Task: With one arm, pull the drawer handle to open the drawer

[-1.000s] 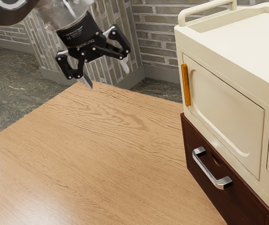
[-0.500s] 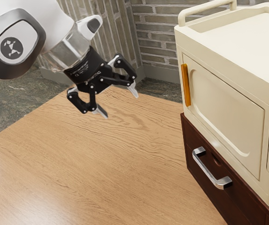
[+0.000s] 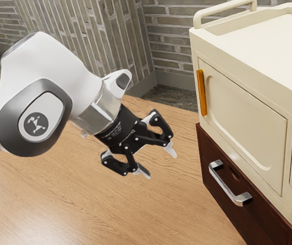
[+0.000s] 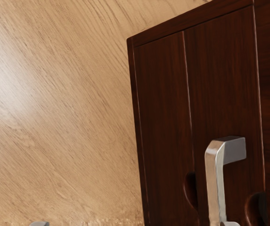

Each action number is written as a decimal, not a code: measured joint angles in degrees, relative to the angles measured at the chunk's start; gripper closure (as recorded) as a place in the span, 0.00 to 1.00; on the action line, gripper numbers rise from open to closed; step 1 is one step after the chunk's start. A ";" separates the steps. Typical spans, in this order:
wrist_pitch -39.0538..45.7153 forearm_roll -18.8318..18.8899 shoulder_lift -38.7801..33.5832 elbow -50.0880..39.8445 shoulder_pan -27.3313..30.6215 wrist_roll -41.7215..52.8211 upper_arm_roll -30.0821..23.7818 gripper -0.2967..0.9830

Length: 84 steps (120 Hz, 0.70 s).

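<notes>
My gripper (image 3: 158,166) is wide open over the table (image 3: 59,204), apart from the shiny handle (image 3: 229,185) on the shut brown drawer (image 3: 253,214).

- We record a light-brown wooden table (image 3: 84,209), its top flat, with darker grain running in long wavy lines.
- We see a pale patch of glare toward the exterior view's lower left, soft at its borders.
- We note one far corner of the top, its edges straight.
- We find a dark red-brown drawer cabinet (image 3: 263,224) standing upright on the tabletop, at the exterior view's right, the grain reaching right up to its base.
</notes>
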 joint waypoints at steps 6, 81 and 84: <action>1.11 -1.52 0.32 -0.67 0.01 -0.17 -1.33 0.42; 18.35 -8.30 8.66 -1.89 0.07 2.33 -8.34 0.56; 18.78 -8.32 8.86 -1.92 0.07 2.49 -8.41 0.56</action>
